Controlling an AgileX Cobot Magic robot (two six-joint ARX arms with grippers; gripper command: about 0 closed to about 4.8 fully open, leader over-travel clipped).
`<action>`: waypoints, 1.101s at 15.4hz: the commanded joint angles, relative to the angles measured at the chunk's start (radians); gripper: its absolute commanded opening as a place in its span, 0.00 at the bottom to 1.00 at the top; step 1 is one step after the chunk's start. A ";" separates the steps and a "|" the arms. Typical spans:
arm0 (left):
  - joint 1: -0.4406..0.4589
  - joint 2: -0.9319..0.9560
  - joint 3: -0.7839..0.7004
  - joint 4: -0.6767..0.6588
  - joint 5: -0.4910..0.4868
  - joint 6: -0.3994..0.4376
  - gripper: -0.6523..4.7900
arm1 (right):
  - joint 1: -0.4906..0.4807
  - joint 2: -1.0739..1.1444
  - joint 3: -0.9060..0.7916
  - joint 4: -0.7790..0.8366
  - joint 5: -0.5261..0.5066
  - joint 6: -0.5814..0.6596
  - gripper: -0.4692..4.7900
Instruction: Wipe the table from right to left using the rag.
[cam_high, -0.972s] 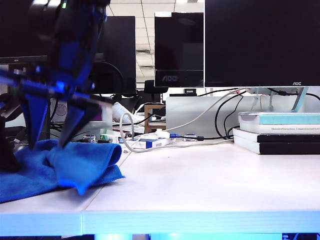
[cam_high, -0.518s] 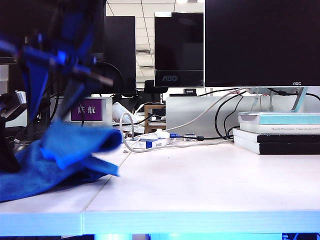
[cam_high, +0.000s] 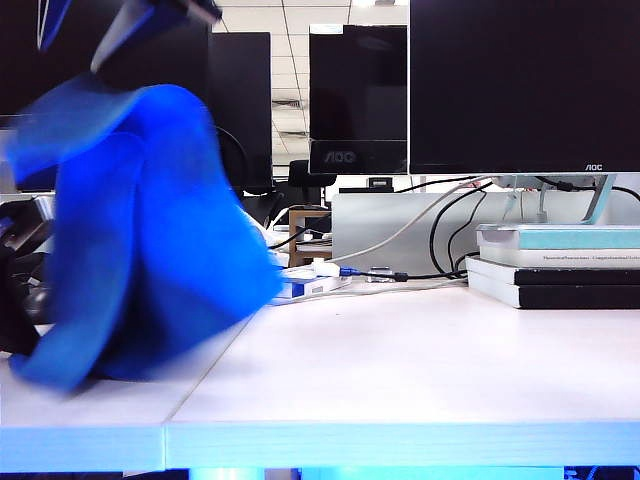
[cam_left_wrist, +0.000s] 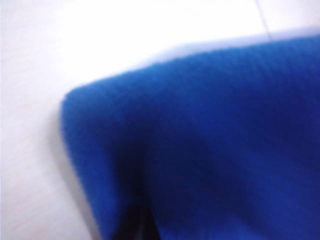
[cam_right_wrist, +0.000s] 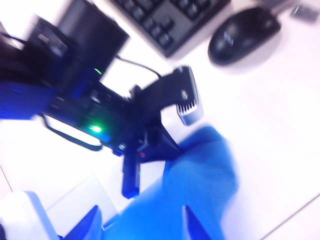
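The blue rag (cam_high: 140, 230) hangs blurred above the left part of the white table (cam_high: 420, 360), its lower folds close to the surface. My right gripper (cam_high: 70, 50) has reached across to the upper left. Its wide-spread fingers (cam_right_wrist: 95, 220) are open above the rag (cam_right_wrist: 195, 195), which is loose below them. My left gripper (cam_right_wrist: 185, 102), black with a ribbed pad, sits just beside the cloth. In the left wrist view the rag (cam_left_wrist: 210, 150) covers the middle and lower right and hides the jaws, with only a dark shape showing.
A black keyboard (cam_right_wrist: 165, 20) and mouse (cam_right_wrist: 242, 32) lie beyond the left arm. Dark monitors (cam_high: 520, 80) line the back. Stacked books (cam_high: 560, 265) sit at the right rear, and cables (cam_high: 330, 275) run along the back. A seam (cam_high: 200, 385) crosses the desk top.
My right gripper has risen from the table to the top of the exterior view. The rag, which lay crumpled on the table, has come up with it. The left arm has stayed put.
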 joint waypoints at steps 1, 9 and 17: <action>-0.001 0.018 -0.002 -0.004 0.010 -0.003 0.11 | -0.014 -0.009 0.018 -0.017 0.021 -0.007 0.49; -0.002 -0.020 0.102 -0.114 0.060 -0.084 0.11 | -0.053 -0.033 0.018 -0.037 0.029 -0.008 0.49; -0.002 -0.289 0.217 -0.169 0.014 -0.209 0.11 | -0.063 -0.100 0.018 -0.024 0.103 -0.014 0.24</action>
